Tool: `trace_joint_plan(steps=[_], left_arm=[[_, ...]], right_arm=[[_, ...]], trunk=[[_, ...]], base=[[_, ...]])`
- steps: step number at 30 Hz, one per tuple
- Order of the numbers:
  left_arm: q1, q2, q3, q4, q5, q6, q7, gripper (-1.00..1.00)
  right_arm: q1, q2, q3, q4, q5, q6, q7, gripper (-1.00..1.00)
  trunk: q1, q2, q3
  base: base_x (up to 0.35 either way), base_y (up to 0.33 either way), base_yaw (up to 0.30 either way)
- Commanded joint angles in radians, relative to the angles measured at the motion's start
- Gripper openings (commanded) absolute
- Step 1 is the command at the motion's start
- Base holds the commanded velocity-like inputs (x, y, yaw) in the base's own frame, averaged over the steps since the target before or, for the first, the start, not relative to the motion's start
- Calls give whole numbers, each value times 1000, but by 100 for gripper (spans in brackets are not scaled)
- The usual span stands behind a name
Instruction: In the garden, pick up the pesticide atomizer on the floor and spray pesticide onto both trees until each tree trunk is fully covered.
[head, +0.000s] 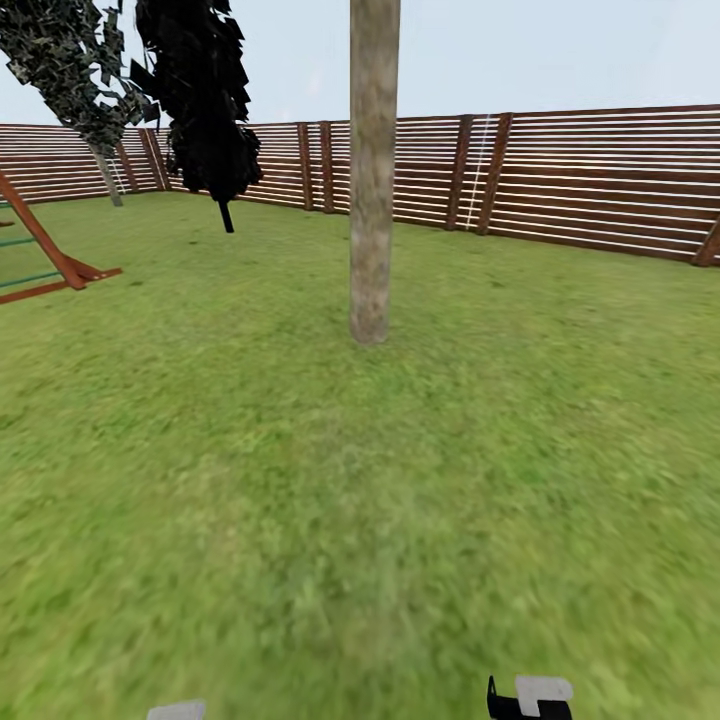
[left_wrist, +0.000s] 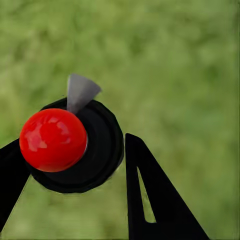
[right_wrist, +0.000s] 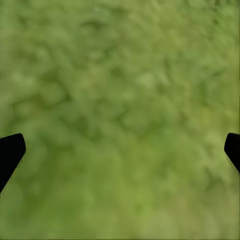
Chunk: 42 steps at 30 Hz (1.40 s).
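We face the tree trunk (head: 374, 170); left jaws pinch the atomizer (left_wrist: 70, 145), right spread; nozzle should aim trunkward.

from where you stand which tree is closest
The tree with the bare grey-brown trunk straight ahead, mid-lawn. The black tree and the leaning mottled-green tree stand farther back by the fence.
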Motion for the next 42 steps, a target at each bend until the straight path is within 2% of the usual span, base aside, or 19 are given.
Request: trace_joint_plan(steps=[1, 42], left_arm=[[-1, 0, -5, 0, 10, -3, 0, -100], [-1, 0, -5, 0, 10, -3, 0, -100]], right_arm=[[-1, 0, -1, 1, 10, 0, -8, 100], [0, 0, 0, 1, 10, 0, -8, 100]], trunk=[[0, 0, -1], [0, 0, -1]], base=[[339, 0, 0], [339, 0, 0]])
